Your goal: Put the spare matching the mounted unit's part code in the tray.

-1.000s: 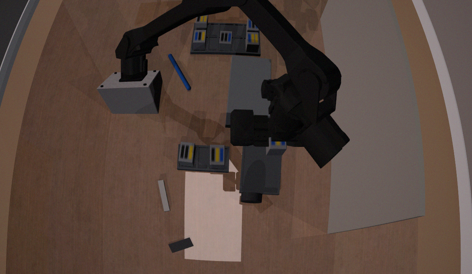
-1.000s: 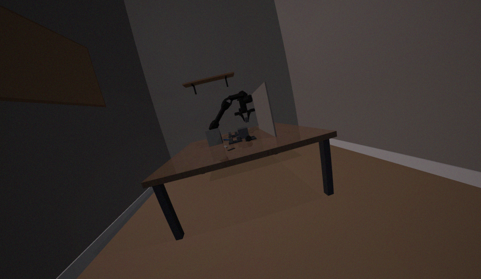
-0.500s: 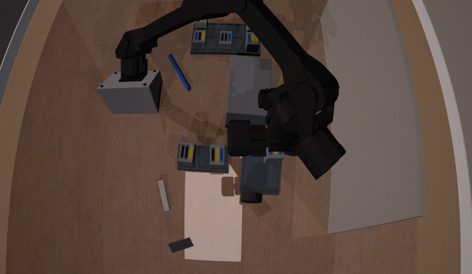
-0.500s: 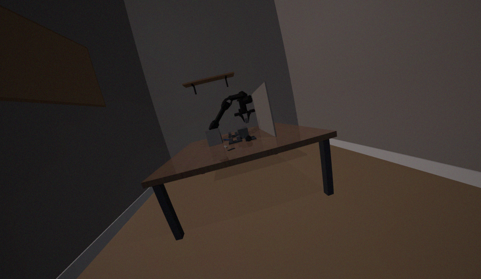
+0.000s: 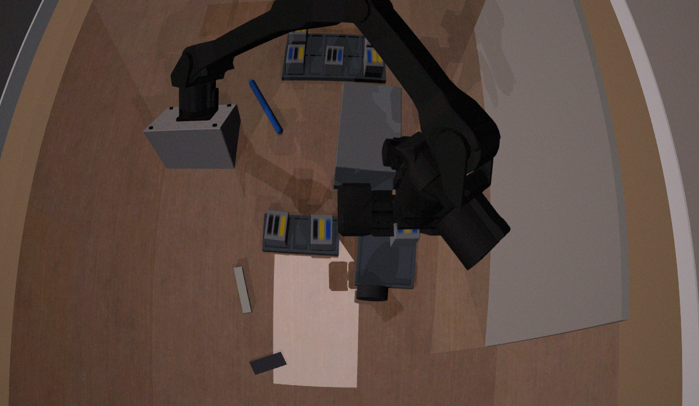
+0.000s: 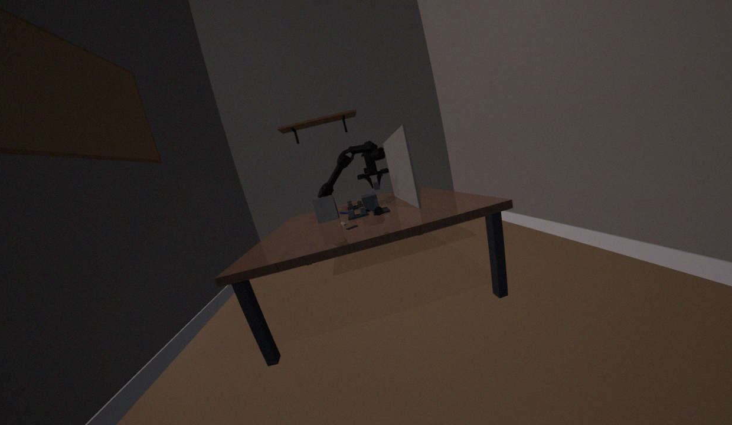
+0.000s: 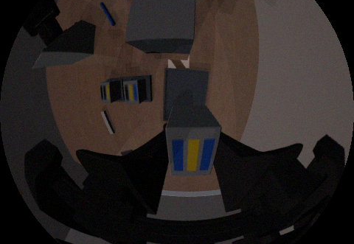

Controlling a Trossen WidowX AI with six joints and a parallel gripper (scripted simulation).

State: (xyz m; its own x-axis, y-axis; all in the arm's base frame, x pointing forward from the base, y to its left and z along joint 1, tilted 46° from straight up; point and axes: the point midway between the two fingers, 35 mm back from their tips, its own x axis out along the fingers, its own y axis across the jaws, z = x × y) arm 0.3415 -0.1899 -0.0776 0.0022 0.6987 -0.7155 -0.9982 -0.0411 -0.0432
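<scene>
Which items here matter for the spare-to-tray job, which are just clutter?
Job:
- gripper, shut on the blue-yellow-blue spare
- dark tray
- far spares rack
- grey box

Clutter:
- blue pen
- pale sheet
- grey strip
- black card

the arm (image 5: pixel 432 96) is matte black all over, built of thick rounded links with bulkier joint housings. it rises from a grey box-shaped base (image 5: pixel 193 144) with small dark screws at the top corners. its tool (image 7: pixel 193 166) is black, with angular, wedge-like fingers.

Blue-yellow-blue spare (image 7: pixel 193 155) (held) above tray (image 5: pixel 387 267)
</scene>
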